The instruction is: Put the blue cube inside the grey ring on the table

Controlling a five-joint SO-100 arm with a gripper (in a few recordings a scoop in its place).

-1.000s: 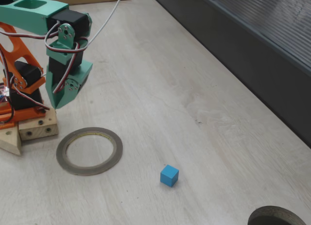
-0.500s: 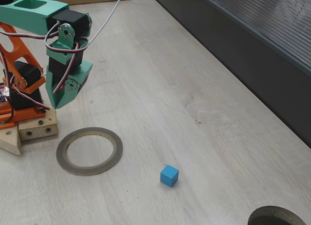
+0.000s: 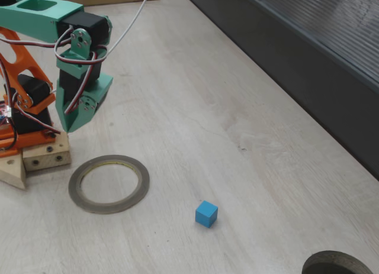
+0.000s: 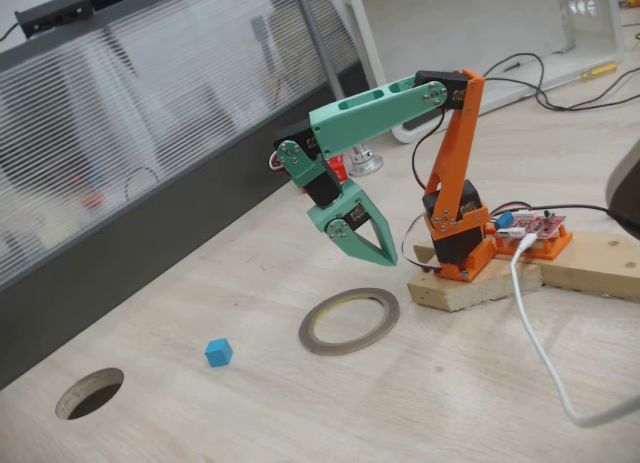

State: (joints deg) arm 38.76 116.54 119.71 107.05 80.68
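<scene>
grey ring (image 3: 108, 183): empty | blue cube (image 3: 206, 213): on table (image 3: 195, 108), outside ring

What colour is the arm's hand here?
Teal green; the hand shows best in this fixed view, hanging above the grey ring.

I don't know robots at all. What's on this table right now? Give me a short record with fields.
Surface: pale wood-grain table
Arm: green and orange, on a wooden base
Gripper: shut, empty, held in the air above the table near the ring
Blue cube: resting on the table, outside the ring, untouched
Grey ring: flat on the table, nothing inside
Also there: round hole in the table edge, white cable
Job status: not started
</scene>
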